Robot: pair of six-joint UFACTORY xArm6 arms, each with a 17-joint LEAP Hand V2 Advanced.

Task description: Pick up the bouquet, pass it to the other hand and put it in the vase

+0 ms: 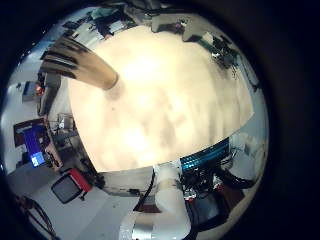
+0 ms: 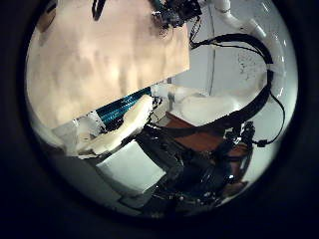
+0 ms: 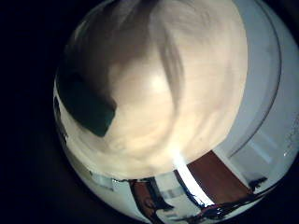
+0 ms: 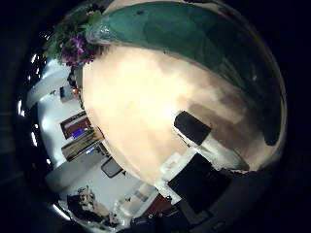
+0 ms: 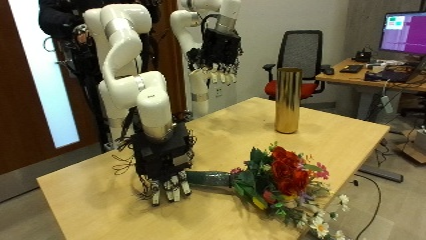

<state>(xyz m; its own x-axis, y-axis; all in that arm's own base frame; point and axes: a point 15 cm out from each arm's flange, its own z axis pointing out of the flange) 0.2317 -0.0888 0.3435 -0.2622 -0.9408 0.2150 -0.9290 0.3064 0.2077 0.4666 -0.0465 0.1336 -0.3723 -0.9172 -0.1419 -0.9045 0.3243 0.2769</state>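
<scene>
In the outside view the bouquet lies on the wooden table, with red, pink and white flowers and a dark teal wrapped stem that points at my right hand. That hand stands low over the table at the stem end, fingers pointing down and straight, open. The right thumb side palm view shows the teal stem close by and the flowers. My left hand hangs open, high above the table.
A black office chair and a desk with a monitor stand behind the table. The table's edge runs close to the flower heads.
</scene>
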